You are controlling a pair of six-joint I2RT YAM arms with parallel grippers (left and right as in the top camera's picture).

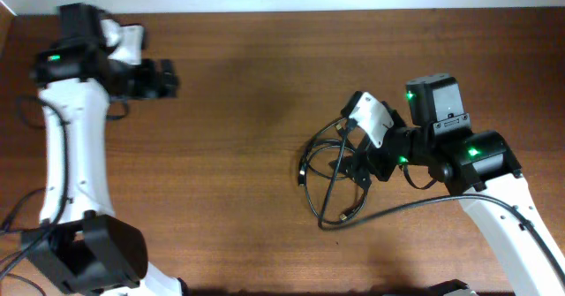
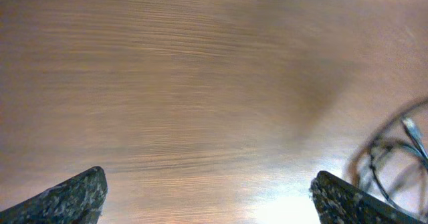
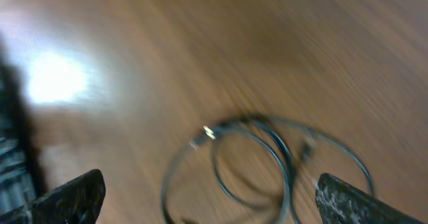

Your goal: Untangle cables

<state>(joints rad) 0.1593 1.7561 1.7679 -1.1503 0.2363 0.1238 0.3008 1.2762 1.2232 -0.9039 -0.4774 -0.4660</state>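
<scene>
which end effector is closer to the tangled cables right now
Right. The right end effector is open directly over the right edge of the cables, while the left end effector, also open, is far off near the upper-left corner of the table in the overhead view.

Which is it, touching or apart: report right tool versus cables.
Apart. Overhead, the right tool hides part of the cables, but it is well above them.
</scene>
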